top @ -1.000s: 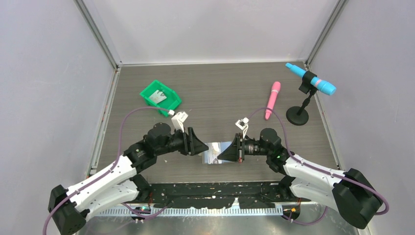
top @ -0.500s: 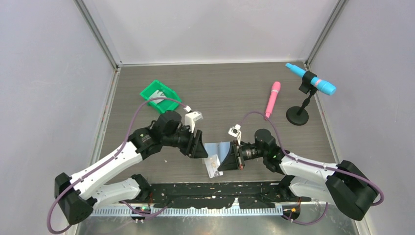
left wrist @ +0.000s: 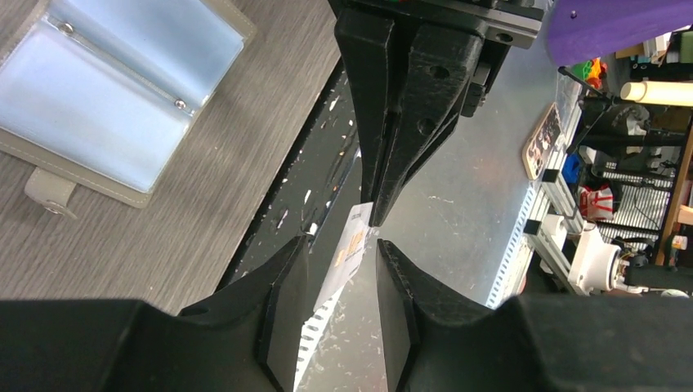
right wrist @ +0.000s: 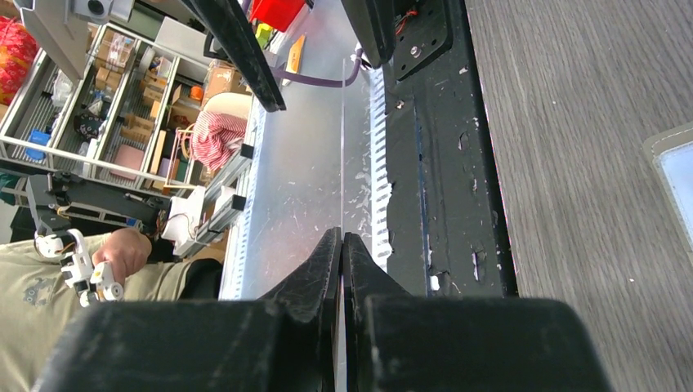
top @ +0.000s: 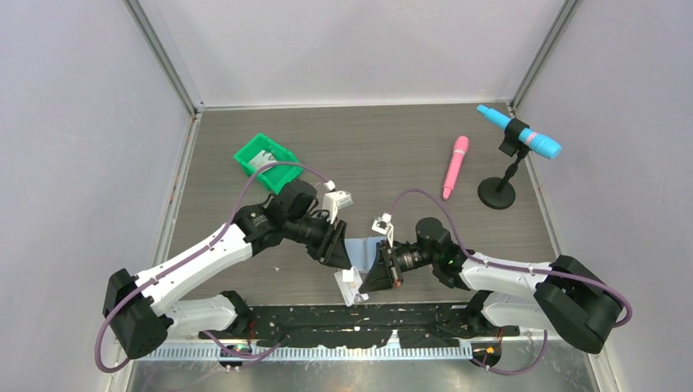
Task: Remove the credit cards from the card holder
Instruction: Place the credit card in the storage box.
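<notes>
Pale grey walls [top: 351, 49] enclose a dark wood-grain table [top: 384, 143]; cluttered shelves [right wrist: 90, 94] stand beyond.

The open card holder [left wrist: 122, 102] is pale blue with a grey-beige border, the card [left wrist: 351, 247] white with orange print, the bin [top: 245, 157] green, and the table [top: 368, 139] grey-brown wood grain.
</notes>
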Available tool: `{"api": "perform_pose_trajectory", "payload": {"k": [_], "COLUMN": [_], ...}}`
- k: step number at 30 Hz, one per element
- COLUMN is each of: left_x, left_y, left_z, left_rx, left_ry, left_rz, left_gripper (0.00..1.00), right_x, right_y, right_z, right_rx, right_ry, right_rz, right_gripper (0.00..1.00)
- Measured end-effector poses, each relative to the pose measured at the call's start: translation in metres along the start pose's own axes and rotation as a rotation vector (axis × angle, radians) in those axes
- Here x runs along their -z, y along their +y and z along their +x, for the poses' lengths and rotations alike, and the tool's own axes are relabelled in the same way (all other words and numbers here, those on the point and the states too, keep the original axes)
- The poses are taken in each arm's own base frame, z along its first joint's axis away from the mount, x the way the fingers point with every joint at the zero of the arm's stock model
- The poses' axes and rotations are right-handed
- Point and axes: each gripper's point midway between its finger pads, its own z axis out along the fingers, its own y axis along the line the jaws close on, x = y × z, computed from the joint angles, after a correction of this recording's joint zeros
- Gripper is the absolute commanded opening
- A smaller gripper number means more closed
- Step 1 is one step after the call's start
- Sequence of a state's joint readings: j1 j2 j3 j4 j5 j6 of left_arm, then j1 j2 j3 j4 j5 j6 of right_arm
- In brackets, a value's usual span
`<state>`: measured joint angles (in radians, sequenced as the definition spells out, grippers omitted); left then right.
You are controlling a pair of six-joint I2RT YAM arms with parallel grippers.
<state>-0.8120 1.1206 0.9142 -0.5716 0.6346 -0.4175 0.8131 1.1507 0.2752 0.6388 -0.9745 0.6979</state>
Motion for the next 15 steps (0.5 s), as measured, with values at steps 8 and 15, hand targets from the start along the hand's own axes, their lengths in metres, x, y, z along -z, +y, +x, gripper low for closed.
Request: {"api": "perform_pose_trajectory", "payload": {"k": [8,15], "left_x": [-0.0031,-0.0044], "left_y": [0.0001,-0.0006], "left_z": [0.0043,0.0078], "left_rx": [0.004,-0.006], "left_ry": [0.029,0.050], "left_rz": [0.016,0.034], "left_gripper": [0.35,0.26], "right_x": [-0.0010,-0.0012], "right_y": [0.0012,0.0015], "right_z": [-0.0005,-0.0003], "right_rx": [0.008,0.009], "right_ry": [0.000,0.001], "right_rz": [-0.006,-0.007], "right_gripper": [0.05,0.05]}}
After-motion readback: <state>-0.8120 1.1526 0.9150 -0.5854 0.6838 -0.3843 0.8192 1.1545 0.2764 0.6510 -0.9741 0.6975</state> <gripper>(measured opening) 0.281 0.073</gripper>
